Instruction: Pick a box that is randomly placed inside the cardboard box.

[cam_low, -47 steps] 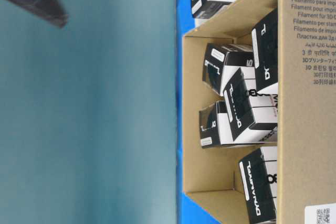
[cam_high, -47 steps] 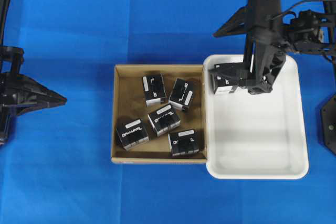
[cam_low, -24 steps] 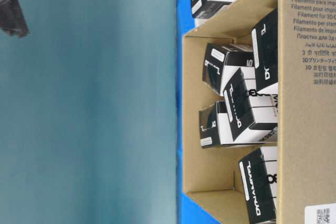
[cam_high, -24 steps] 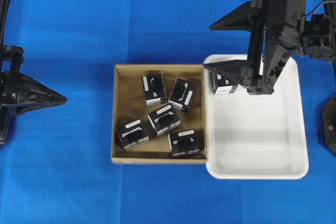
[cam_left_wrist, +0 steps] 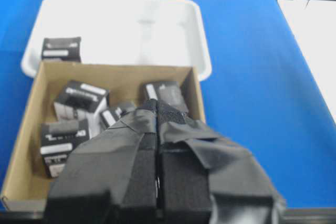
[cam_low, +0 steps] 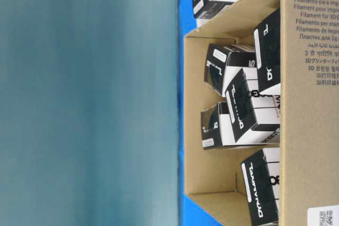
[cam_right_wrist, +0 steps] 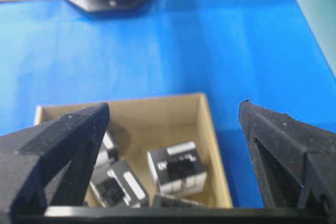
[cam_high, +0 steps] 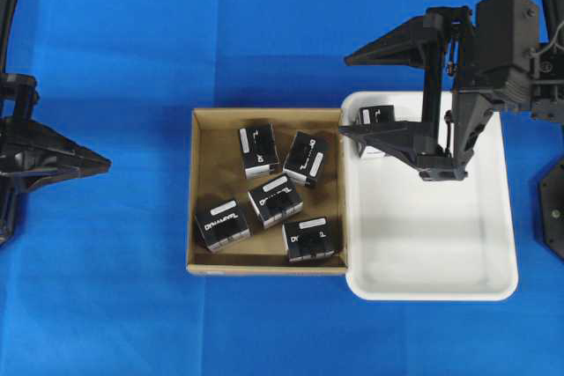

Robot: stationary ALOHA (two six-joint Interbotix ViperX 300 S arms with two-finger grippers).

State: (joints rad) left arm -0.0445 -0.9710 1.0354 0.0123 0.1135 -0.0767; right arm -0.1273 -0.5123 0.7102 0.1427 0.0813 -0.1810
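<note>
The right gripper [cam_high: 345,94] hangs above the far left corner of the white tray [cam_high: 493,283] with its jaws spread wide, and it holds nothing. One small black box [cam_high: 376,117] lies in that corner of the tray, partly hidden under the lower finger. The cardboard box [cam_high: 201,189] stands just beside the tray on the blue table cover [cam_high: 106,305], touching its left side, and five more black boxes [cam_high: 275,200] lie scattered inside it at different angles. The left gripper [cam_high: 97,165] waits well apart at the left edge, its two fingers pressed together and empty.
</note>
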